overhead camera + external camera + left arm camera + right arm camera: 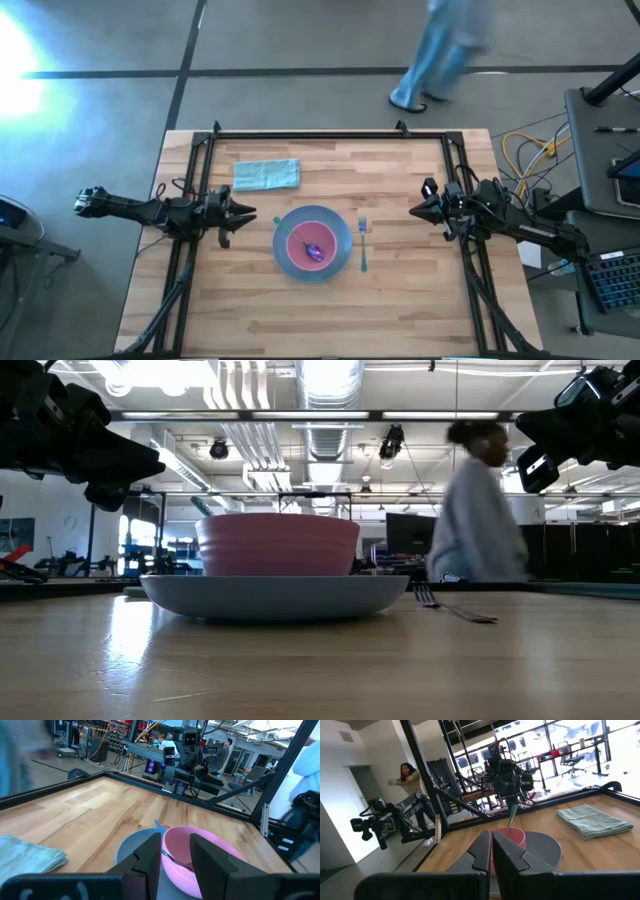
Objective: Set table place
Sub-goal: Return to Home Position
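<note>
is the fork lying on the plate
No, the fork lies on the table beside the blue plate, not on it.

The left pincer and right pincer are matte black, tapered wedges.

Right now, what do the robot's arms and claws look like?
The left arm and right arm are black, slim and jointed. The left gripper and right gripper each have two chunky black fingers tapering to wedges. No markings are legible.
</note>
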